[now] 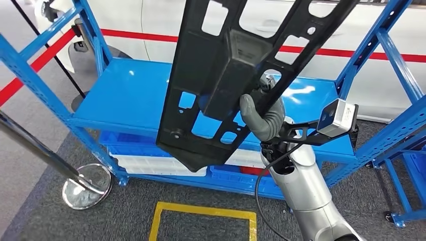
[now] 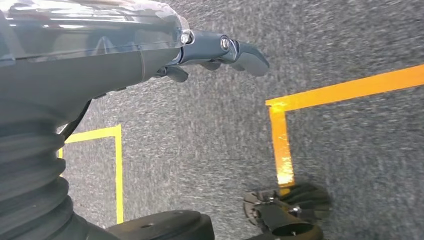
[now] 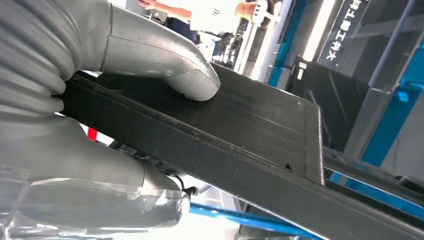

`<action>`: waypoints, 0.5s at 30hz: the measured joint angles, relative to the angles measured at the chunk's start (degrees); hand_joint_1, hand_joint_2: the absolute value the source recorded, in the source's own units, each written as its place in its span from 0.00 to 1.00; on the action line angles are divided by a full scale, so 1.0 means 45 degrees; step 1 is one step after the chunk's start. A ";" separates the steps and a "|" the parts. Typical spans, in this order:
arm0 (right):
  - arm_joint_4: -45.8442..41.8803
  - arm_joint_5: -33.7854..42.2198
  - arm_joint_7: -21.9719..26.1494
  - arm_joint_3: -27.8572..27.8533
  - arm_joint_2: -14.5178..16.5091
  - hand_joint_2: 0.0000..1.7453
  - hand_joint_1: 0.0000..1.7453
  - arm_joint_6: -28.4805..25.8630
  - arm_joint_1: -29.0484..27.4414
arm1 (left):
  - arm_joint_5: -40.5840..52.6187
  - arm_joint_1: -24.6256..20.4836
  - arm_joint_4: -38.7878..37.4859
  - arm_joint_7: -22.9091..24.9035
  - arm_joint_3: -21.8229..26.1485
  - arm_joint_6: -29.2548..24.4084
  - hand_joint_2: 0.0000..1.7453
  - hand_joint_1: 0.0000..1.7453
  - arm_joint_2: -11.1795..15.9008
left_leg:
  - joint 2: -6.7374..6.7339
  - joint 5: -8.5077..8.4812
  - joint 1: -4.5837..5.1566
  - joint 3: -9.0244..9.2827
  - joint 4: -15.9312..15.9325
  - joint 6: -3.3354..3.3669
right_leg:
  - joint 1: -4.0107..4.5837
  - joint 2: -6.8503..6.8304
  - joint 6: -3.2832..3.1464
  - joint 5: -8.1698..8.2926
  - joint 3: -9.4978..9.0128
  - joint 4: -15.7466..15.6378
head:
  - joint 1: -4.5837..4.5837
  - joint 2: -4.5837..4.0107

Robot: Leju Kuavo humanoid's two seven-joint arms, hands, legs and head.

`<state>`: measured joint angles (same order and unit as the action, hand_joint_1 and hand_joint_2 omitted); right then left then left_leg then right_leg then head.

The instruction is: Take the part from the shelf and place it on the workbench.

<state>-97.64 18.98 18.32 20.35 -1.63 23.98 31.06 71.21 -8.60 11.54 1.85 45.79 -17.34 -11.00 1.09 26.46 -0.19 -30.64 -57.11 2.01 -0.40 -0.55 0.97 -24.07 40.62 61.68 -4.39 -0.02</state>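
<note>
The right hand [image 1: 261, 118] grips the part [image 1: 236, 70] from one side, thumb pressed flat on a raised black rib and the fingers tucked underneath, so the whole long panel hangs off a single hold near its middle. The right wrist view shows the thumb [image 3: 187, 82] lying on a smooth, sloped face with little to catch on; if the part's weight twists it, I judge it could slide out from under that thumb. The part is lifted clear of the shelf [image 1: 125, 95], tilted, its lower corner hanging just in front of the shelf edge and its upper end running out of the head view. That lower corner could knock the edge or the blue bins [image 1: 120, 143] below if the arm drops or the robot turns too soon. The left hand [image 2: 220, 52] hangs by the robot's side over grey carpet, holding nothing, its fingers open and extended; it gives the part no support, so any swing must be absorbed by the right hand alone. On the floor the yellow tape [image 1: 203, 213] marks a box just ahead of the robot. Farther off stand the blue uprights [image 1: 374, 45] of the shelf to the right, and a chrome post base [image 1: 86, 186] to the left; a wide turn with so long a part might clip either. The bench is out of sight, so the carry is yet to come, and walking will jolt the hold.
</note>
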 joint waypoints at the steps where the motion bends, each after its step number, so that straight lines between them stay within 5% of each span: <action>1: -0.0026 -0.0023 -0.0004 -0.0030 -0.0004 1.00 0.99 -0.0004 -0.0008 | 0.0015 -0.0009 0.0000 0.0002 0.0000 0.0008 1.00 0.00 -0.0001 | 0.0029 -0.0160 0.0011 -0.0176 0.0007 0.0036 | -0.0024 0.0043 0.0053 -0.0706 0.0183 0.0690 | 0.0000 0.0000; 3: -0.0046 -0.0052 -0.0010 -0.0057 -0.0012 1.00 0.99 -0.0006 -0.0041 | 0.0019 0.0007 0.0000 0.0002 0.0000 0.0021 1.00 0.00 -0.0003 | 0.0112 -0.0461 0.0012 -0.0590 -0.0009 0.0042 | -0.0062 0.0063 0.0144 -0.1706 0.0468 0.2288 | 0.0000 0.0000; 5: -0.0047 -0.0055 -0.0012 -0.0058 -0.0016 1.00 0.99 -0.0004 -0.0062 | 0.0016 0.0034 0.0000 0.0004 0.0000 0.0035 1.00 0.00 -0.0003 | 0.0250 -0.0760 0.0002 -0.1022 -0.0040 -0.0020 | -0.0111 0.0085 0.0195 -0.1555 0.0185 0.2833 | 0.0000 0.0000; 7: -0.0050 -0.0066 -0.0017 -0.0058 -0.0017 1.00 0.99 0.0008 -0.0056 | 0.0002 0.0030 0.0000 0.0006 0.0001 0.0034 1.00 0.00 -0.0006 | 0.0453 -0.1030 -0.0032 -0.1411 -0.0107 -0.0129 | -0.0182 0.0394 0.0179 -0.1022 -0.0929 0.1704 | 0.0000 0.0000; 10: -0.0074 -0.0166 -0.0049 -0.0056 -0.0013 1.00 0.99 0.0026 -0.0024 | 0.0007 -0.0019 0.0000 -0.0001 0.0001 -0.0030 1.00 0.00 -0.0026 | 0.0809 -0.1376 -0.0049 -0.1754 -0.0174 -0.0347 | -0.0191 0.1142 0.0011 -0.1299 -0.2594 -0.0605 | 0.0001 0.0000; 13: -0.0103 -0.0330 -0.0136 -0.0044 0.0017 1.00 0.99 0.0002 0.0036 | 0.0052 0.0000 0.0000 -0.0165 0.0000 -0.0088 1.00 0.00 -0.0038 | 0.1108 -0.1626 -0.0091 -0.1912 -0.0088 -0.0605 | -0.0136 0.0785 -0.0274 -0.1223 -0.2629 -0.0935 | -0.0001 0.0000; 15: -0.0143 -0.0385 -0.0166 -0.0038 0.0061 1.00 0.99 -0.0008 0.0058 | 0.0048 0.0002 0.0000 -0.0295 0.0000 -0.0089 1.00 0.00 -0.0040 | 0.0684 -0.1030 -0.0101 -0.2227 -0.0659 -0.0691 | -0.0135 0.0397 -0.0508 -0.0999 -0.2489 -0.1018 | -0.0004 0.0000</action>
<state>-98.28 17.25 17.57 20.18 -1.35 23.94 31.33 71.43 -8.59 11.54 0.52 45.79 -17.74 -11.19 4.17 21.82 -0.64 -40.66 -60.07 -1.10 -1.00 1.24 -1.32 -28.56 29.42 57.10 -4.41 -0.02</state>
